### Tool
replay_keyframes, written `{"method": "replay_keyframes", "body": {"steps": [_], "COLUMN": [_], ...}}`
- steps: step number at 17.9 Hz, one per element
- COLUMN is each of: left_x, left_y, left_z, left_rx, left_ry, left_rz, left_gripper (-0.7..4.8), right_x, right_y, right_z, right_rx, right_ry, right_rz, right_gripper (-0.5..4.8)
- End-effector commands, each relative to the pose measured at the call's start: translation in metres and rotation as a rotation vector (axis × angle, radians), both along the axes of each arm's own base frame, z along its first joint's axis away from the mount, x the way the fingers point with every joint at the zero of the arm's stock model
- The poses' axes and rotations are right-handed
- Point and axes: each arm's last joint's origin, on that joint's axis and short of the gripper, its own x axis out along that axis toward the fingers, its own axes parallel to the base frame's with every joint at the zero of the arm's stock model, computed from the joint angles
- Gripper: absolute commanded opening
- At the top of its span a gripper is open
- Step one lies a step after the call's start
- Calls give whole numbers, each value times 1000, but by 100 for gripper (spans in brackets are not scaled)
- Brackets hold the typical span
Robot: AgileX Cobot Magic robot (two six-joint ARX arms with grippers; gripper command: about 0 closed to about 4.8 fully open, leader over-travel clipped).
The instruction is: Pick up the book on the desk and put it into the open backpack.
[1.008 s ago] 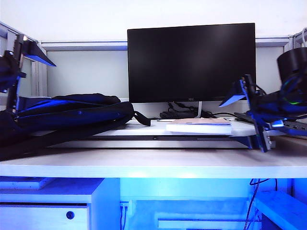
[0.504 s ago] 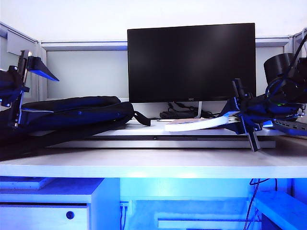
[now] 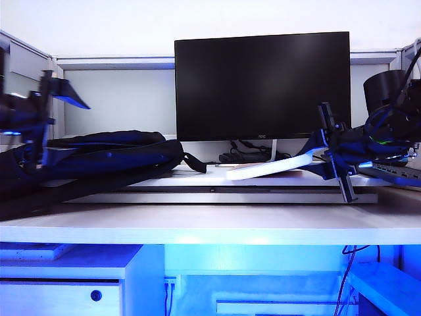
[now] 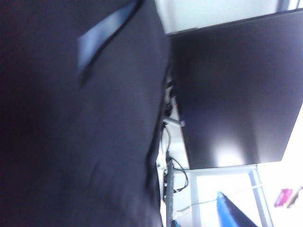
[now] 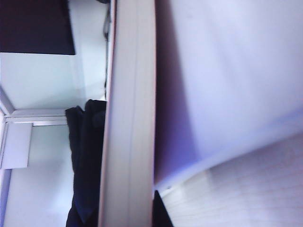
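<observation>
I see the book tilted on the raised platform of the desk, in front of the monitor: its right end is lifted off the surface and its left end still touches down. My right gripper has that raised end, jaws clamped on the book, with the arm reaching in low from the right edge and the wrist rolled so the fingers sit one above the other. From the right wrist camera the book's pale page edges fill the middle of the shot, with the white platform alongside.

The backpack lies slumped on the left side of the desk, well apart from the book. My left gripper hangs just at the backpack's left end, jaws wide apart with nothing between them. The left wrist camera is mostly dark backpack fabric, so I cannot tell whether a finger touches it.
</observation>
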Motion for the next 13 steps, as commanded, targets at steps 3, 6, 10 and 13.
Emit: {"method": "replay_keyframes", "body": {"steps": [3, 6, 10, 13], "left_x": [53, 59, 55, 49], "left_y": [-34, -53, -56, -62], "left_z": [-3, 9, 29, 42], "left_rx": [-1, 5, -15, -105], "left_ry": [-10, -78, -255, -334], "left_rz": [-85, -142, -290, -374], "left_gripper": [236, -6, -6, -6], "right_x": [1, 11, 24, 35], "right_y": [7, 12, 27, 62], "right_z": [24, 54, 101, 118], "right_rx": [45, 105, 118, 42], "right_ry": [-203, -340, -487, -425], "right_rz": [56, 79, 146, 195], "right_gripper": [-5, -5, -5, -6]}}
